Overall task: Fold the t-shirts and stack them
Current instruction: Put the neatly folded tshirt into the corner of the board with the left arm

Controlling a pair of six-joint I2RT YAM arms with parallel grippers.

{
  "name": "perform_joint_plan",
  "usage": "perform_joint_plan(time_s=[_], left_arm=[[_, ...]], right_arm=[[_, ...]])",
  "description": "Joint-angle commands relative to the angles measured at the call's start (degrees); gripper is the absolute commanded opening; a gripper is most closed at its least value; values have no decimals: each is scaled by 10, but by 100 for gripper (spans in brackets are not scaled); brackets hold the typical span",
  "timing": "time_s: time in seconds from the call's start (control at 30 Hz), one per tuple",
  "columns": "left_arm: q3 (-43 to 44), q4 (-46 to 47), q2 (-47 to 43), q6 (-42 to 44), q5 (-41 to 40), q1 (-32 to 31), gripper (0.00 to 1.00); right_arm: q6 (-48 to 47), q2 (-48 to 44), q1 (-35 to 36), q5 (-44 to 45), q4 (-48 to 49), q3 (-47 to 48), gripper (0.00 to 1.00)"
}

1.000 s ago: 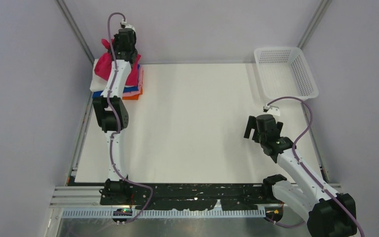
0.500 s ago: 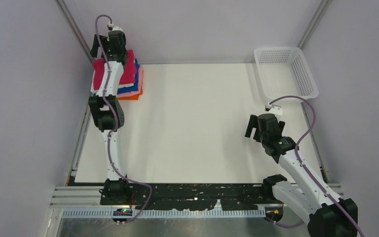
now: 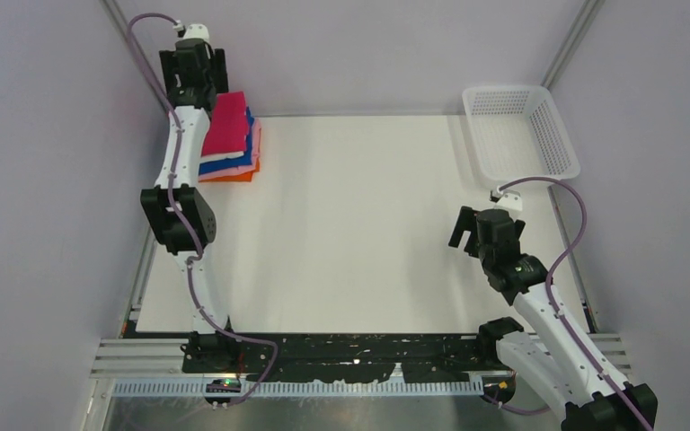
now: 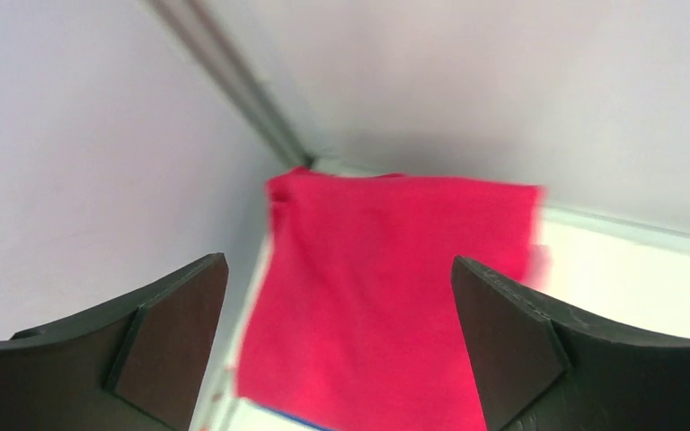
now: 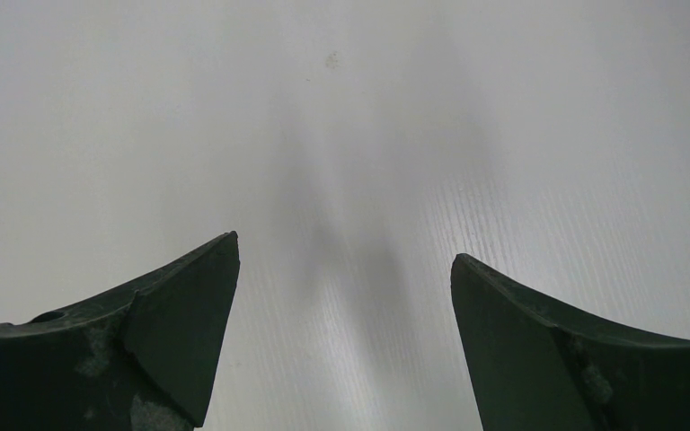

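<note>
From above, a white mesh basket sits at the desk's far right corner, its mesh floor showing. The stack of t-shirts lies at the far left corner: orange lowest, then pink and blue, the magenta-red shirt on top, its long side running near to far. The left arm reaches far out, with the left claw raised by the back wall, fingers apart. The right claw hangs over the desk's right side.

The left wrist view shows spread fingers, nothing between them, above the blurred magenta-red shirt.

In the right wrist view the fingers stand wide apart over bare desk.
</note>
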Motion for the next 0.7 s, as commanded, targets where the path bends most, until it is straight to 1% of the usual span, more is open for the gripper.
perform_joint_plan(time_s=[0.0, 0.07, 0.23, 0.33, 0.67], left_arm=[[-23, -12, -21, -163, 207, -1, 100], [-26, -15, -10, -211, 243, -1, 100], [-36, -14, 24, -294, 246, 0, 100], [-66, 9, 35, -342, 264, 2, 100], [-75, 24, 100, -424, 301, 1, 100]], right_arm=[[6, -6, -3, 4, 16, 12, 95], [8, -8, -3, 2, 15, 9, 95], [5, -20, -3, 16, 5, 6, 95], [4, -21, -3, 16, 9, 3, 95], [1, -13, -2, 16, 12, -1, 95]])
